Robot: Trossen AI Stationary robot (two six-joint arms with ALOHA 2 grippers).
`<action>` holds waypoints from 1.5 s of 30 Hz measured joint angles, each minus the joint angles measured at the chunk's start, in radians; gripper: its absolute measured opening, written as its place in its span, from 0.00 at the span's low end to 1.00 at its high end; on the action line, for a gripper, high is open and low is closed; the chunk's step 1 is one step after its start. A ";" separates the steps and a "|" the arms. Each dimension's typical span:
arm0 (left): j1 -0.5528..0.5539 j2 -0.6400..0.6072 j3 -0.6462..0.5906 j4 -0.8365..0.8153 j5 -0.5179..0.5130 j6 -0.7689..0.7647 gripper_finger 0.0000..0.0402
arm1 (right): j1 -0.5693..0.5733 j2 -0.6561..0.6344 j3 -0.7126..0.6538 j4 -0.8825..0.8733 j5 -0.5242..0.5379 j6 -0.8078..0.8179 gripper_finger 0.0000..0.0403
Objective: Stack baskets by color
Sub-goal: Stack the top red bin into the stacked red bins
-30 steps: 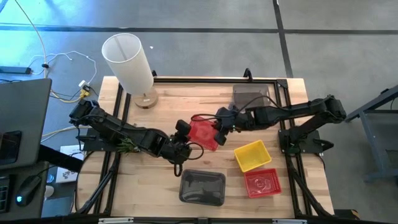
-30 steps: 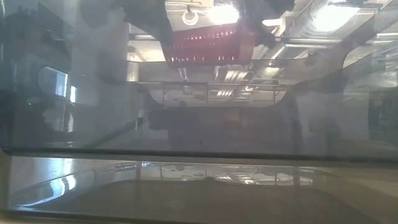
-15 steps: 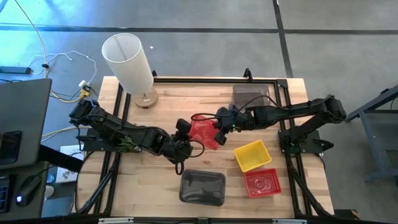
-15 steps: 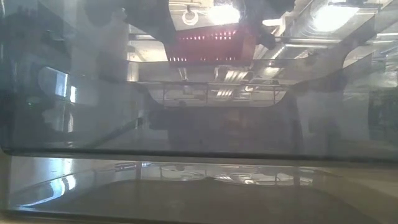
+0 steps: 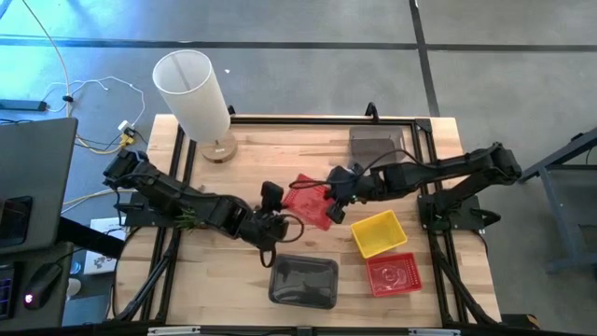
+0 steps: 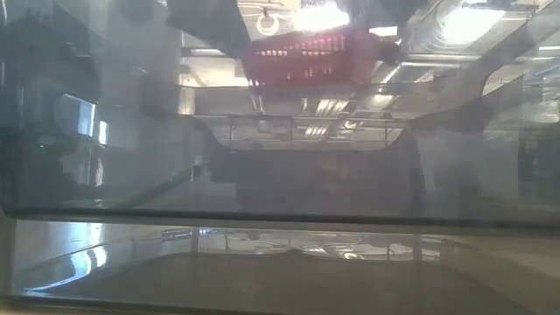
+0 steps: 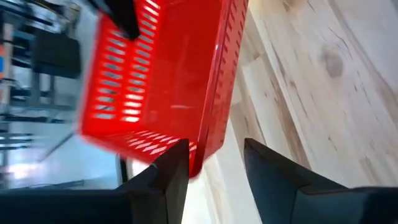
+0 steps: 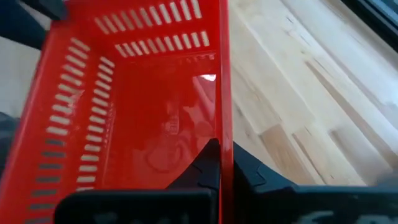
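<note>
The low view is largely blocked by a grey basket (image 6: 280, 175); mid-table, a tilted red basket (image 5: 309, 200) is pinched at its rim by the right gripper (image 8: 221, 155), while the left gripper (image 7: 214, 163) is spread around the opposite rim.

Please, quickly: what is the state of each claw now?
Left claw: open around the red basket's rim.
Right claw: closed on that basket's wall.

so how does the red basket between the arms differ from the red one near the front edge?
The held red basket is off the table, tilted, pinched at its rim by the right tool; the front red basket lies flat, untouched, beside the yellow basket. Both are red slotted plastic, open side up.
</note>
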 joint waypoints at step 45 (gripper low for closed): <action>-0.054 -0.005 0.000 0.091 -0.048 -0.084 0.32 | 0.676 -0.447 -0.261 -0.428 0.011 0.469 0.00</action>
